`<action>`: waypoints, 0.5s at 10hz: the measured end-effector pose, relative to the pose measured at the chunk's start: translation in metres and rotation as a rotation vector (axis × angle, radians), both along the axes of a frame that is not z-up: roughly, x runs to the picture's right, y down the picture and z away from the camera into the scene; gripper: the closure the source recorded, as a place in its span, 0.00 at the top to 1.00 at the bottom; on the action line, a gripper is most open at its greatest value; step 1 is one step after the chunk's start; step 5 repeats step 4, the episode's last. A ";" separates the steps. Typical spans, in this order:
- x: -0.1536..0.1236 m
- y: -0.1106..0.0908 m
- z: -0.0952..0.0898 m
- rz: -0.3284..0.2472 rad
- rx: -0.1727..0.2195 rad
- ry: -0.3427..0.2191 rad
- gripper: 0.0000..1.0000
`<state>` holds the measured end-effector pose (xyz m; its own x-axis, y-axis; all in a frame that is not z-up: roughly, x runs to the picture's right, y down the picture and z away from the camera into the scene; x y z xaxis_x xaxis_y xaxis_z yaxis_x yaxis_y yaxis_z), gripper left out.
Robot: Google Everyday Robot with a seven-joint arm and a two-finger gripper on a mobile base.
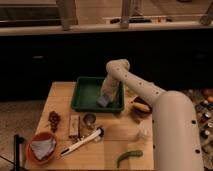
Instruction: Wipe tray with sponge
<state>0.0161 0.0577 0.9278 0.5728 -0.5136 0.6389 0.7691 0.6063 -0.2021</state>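
Observation:
A green tray point(85, 95) sits at the back middle of the wooden table. My white arm reaches from the lower right over the tray. My gripper point(104, 99) points down into the tray's right front part, with a greyish-blue sponge point(102, 102) under it, pressed on the tray floor.
A brown bowl with something yellow point(140, 107) stands right of the tray. In front lie a metal cup point(89, 120), a brown bar point(74, 126), a white-handled brush point(82, 142), dark berries point(54, 120), an orange bowl with a cloth point(42, 148), a green pepper point(128, 157) and a white cup point(143, 132).

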 end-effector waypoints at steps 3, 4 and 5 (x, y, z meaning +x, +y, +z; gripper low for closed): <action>0.004 0.006 0.005 0.042 -0.006 0.022 0.01; 0.005 0.005 0.007 0.050 -0.005 0.027 0.01; 0.005 0.005 0.007 0.050 -0.005 0.027 0.01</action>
